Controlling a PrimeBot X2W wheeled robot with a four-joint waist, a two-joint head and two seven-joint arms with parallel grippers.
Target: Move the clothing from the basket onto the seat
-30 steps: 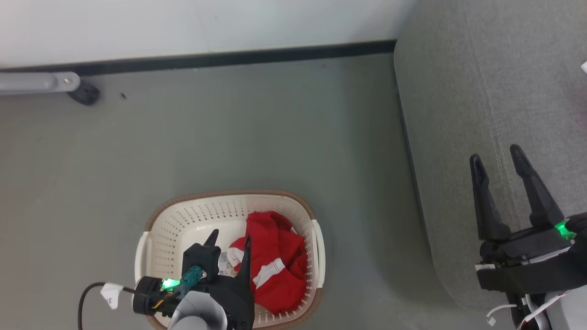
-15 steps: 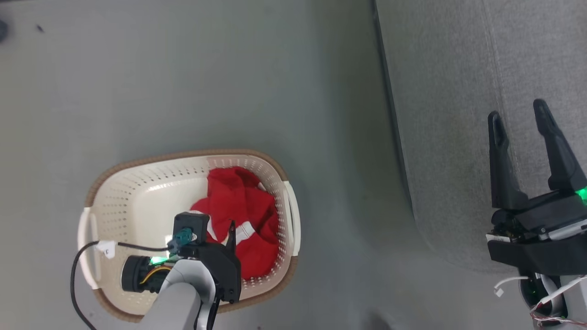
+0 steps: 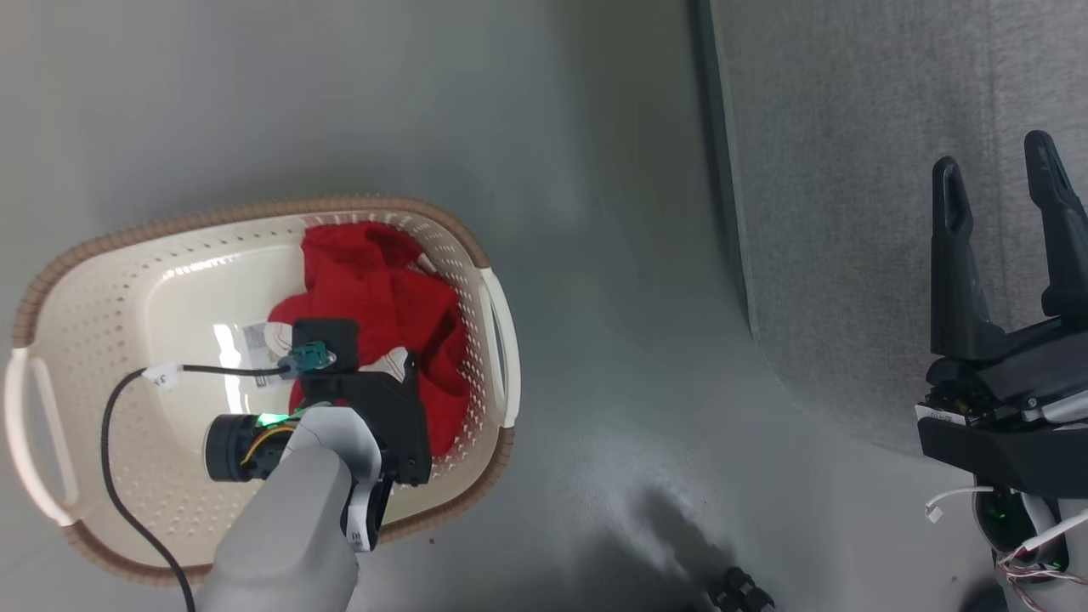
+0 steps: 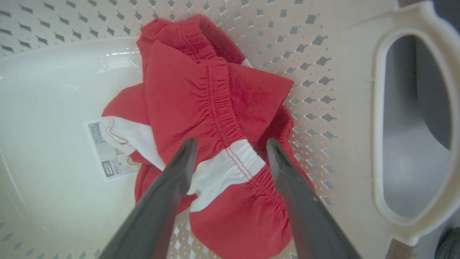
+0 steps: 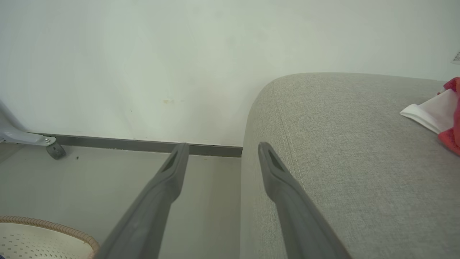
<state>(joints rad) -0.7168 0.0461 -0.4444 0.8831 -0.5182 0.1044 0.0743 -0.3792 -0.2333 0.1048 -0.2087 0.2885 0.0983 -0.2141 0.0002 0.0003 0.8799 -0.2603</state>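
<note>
The red clothing [image 3: 374, 280] lies bunched against the right side of the cream basket [image 3: 255, 208] on the floor. In the left wrist view the clothing [image 4: 215, 90] shows an elastic seam and a white band. My left gripper [image 4: 231, 144] is open just above it, one finger on each side of that band. In the head view the left gripper [image 3: 378, 365] points down into the basket, largely hidden by its own wrist. My right gripper [image 3: 999, 161] hangs open and empty over the grey seat [image 3: 850, 170]. Another red and white garment [image 5: 442, 111] lies on the seat [image 5: 359, 144].
A label sticker [image 4: 104, 151] sits on the basket floor beside the clothing. The basket's white handle [image 4: 377, 126] is close to the right of my left fingers. A grey leg with a caster [image 5: 54, 149] stands by the wall. Dark wheels [image 3: 739, 591] show at the bottom.
The head camera has tilted down, shifting the whole picture. My left gripper has sunk deeper into the basket toward the red clothing. The right gripper stays open.
</note>
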